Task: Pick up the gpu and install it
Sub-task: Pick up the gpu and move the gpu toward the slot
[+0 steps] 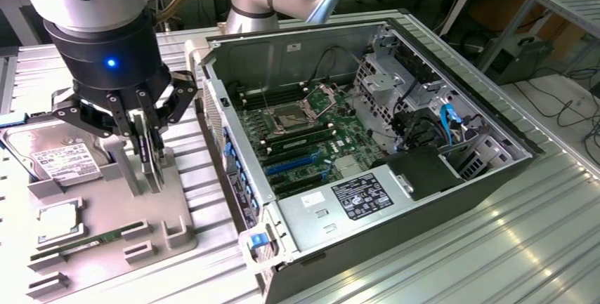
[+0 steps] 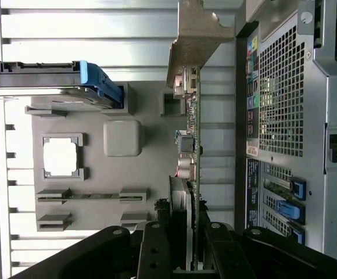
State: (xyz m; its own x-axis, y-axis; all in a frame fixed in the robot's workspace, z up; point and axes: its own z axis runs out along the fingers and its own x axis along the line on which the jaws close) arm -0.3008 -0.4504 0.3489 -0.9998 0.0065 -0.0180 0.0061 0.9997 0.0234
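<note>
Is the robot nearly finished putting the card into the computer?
Not nearly. Done: the gripper is closed on the gpu. In hand: the card stands upright over the grey holder tray, beside the computer case; I cannot tell whether it is lifted clear. Left: installing it, since the blue slots inside the case hold no card.

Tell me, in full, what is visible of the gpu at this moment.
The gpu is a thin flat card: green board with small components on one face, and a pale metal bracket at one end. It stands upright on its edge at the grey holder, beside the open computer case. The jaws of the gripper are closed on it. Whether it is clear of its slot I cannot tell.
</note>
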